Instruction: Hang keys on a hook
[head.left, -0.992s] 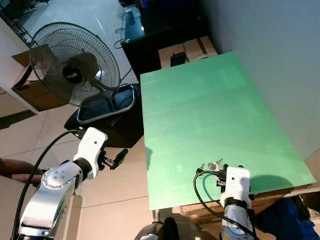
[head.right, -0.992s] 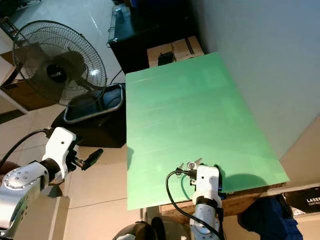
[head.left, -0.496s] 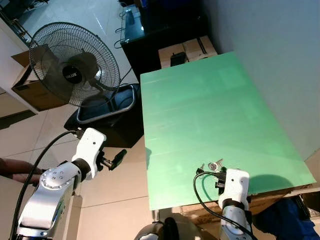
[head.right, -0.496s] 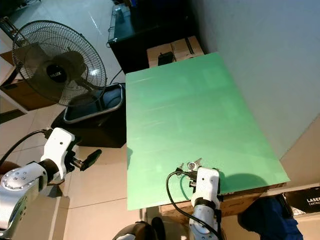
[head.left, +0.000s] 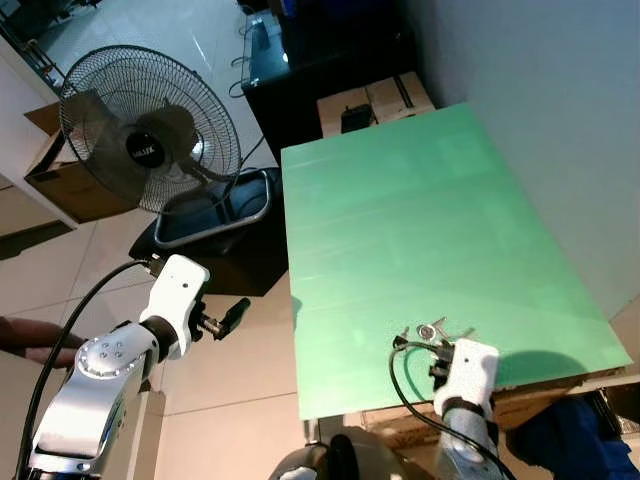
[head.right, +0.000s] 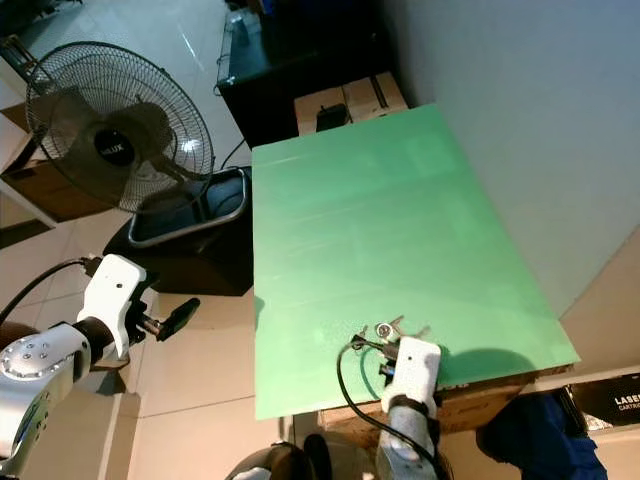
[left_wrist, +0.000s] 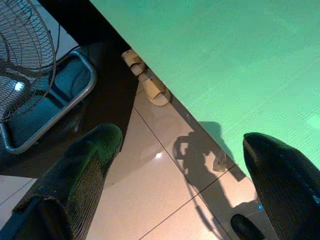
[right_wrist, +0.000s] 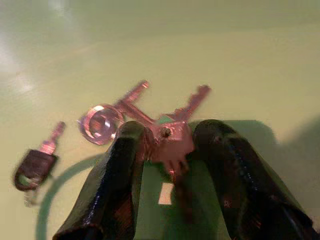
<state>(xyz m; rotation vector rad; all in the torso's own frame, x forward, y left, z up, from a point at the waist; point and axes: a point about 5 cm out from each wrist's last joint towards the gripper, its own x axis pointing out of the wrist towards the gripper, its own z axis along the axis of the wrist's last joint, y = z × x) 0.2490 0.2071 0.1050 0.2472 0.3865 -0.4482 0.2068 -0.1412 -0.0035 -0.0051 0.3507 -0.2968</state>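
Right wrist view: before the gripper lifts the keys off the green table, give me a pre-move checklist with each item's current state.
1. Right gripper fingers around the bunch of small metal keys: ok, both black fingers flank the key head and touch it.
2. Whole bunch secured: cannot tell; the metal ring and key blades lie outside the fingers.
3. Separate black-headed key clear of the grip: ok, it lies apart on the green tabletop.
4. Hook located: not ok, none seen in these pictures.
5. Left gripper out of the way: ok, open, over the tiled floor beside the table.
6. Standing fan clear of both arms: ok.
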